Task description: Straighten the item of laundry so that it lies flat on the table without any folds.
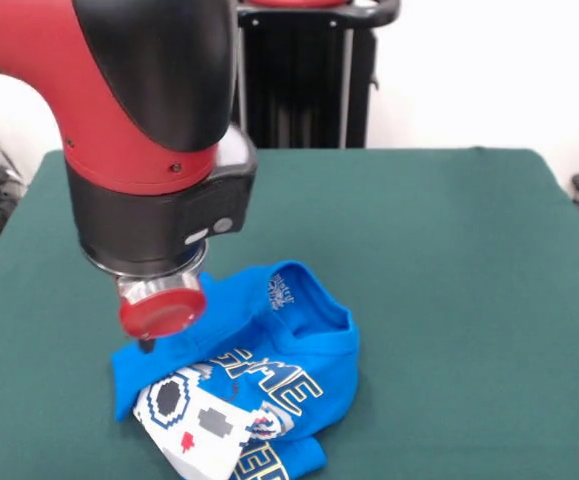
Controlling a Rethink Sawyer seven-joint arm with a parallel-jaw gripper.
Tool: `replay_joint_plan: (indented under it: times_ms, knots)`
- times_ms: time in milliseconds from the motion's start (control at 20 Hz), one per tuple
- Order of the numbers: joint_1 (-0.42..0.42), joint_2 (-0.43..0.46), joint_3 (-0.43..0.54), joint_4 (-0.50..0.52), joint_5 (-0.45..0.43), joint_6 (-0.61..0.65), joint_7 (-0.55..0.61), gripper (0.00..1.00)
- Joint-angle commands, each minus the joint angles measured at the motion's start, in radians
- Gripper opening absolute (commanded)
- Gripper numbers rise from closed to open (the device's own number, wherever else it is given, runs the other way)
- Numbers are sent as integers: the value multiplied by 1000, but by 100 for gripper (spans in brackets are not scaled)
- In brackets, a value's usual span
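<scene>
While the arm looms low, note this:
Shirt: blue T-shirt (254, 385) bunched on the green table (449, 260), near edge.
Handling: you should expect light, limp cloth.
Hold: take the collar edge.
Gripper (147, 345): jaws hidden; cannot tell.

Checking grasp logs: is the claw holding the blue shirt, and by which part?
Cannot be told: the claw overlaps the T-shirt at its left edge in the picture, fingers hidden.

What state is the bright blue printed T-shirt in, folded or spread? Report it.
Folded. The bright blue printed T-shirt lies bunched on the dark green table, print doubled over, collar raised.
</scene>
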Motion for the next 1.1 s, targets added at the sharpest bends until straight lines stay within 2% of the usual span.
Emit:
replay_joint_plan:
  times_ms: [50, 400, 900, 1100]
  knots:
    - [59, -32, 99, -80, 70, 237, -136, 0]
    - [72, -49, 75, -8, 114, 165, -105, 0]
    - [125, -98, 14, 243, 157, -45, 15, 0]
    - [148, -111, -10, 277, 143, -58, 10, 0]
